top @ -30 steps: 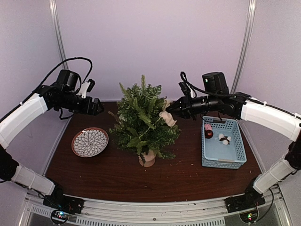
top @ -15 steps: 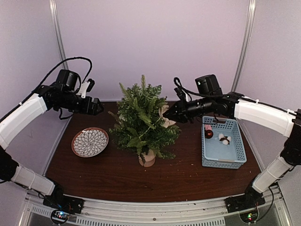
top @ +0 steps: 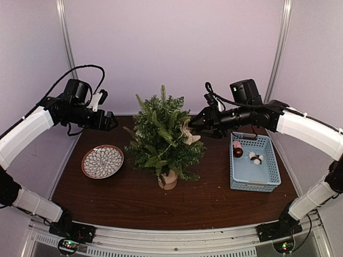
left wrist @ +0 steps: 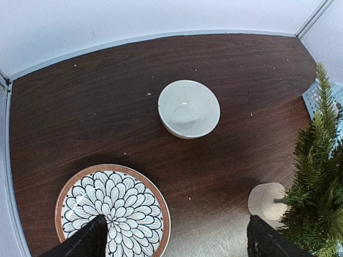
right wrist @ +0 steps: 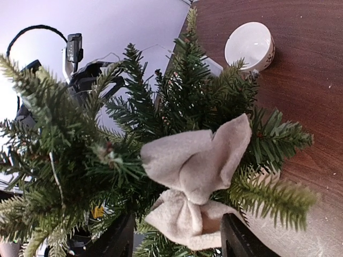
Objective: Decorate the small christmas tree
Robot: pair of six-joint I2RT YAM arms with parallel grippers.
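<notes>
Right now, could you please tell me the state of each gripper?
Left gripper: open, empty.
Right gripper: open, with the beige bow between its fingers, on the small christmas tree.

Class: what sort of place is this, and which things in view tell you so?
Probably a robot test cell, not a home: two robot arms bolted at a table edge, plain pale walls with metal posts around it, and staged props such as the small christmas tree and blue basket.
</notes>
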